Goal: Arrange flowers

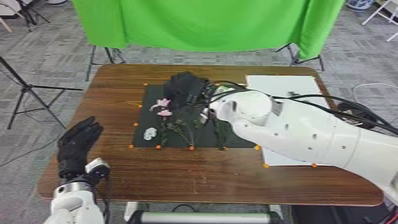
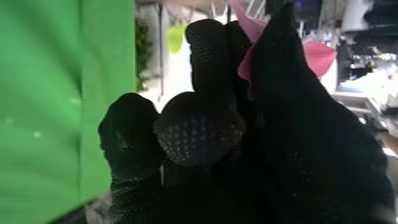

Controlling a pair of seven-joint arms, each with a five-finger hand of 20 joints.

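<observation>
Pink flower [image 2: 322, 57] clamped by right hand [image 1: 184, 87] over dark mat [image 1: 171, 141].
Petals held clear, probably against crushing; left hand [image 1: 76, 146] relaxed beside mat.

Table [image 1: 169, 175]: brown wood, visible grain, low sheen. Cloth [image 1: 204, 22] at twelve o'clock: bright green fabric, matt, soft folds. Mat [image 1: 240, 140] at centre: black, flat matt. Sheet [image 1: 275, 82] toward three o'clock: white, smooth, looks like paper. Right arm [image 1: 311, 135] at four o'clock: white shell, smooth, plastic-looking, slight shine. Left arm [image 1: 75, 202] at seven o'clock: same white smooth shell, shiny silver metal-looking cuff [image 1: 73, 187]. Left hand [image 1: 78, 145] and right hand [image 1: 184, 87]: black matt fabric, the right's glove with rough, bumpy texture in the right wrist view. Pink flowers [image 1: 162, 103]: petals smooth, matt; real or artificial, can't tell.
</observation>
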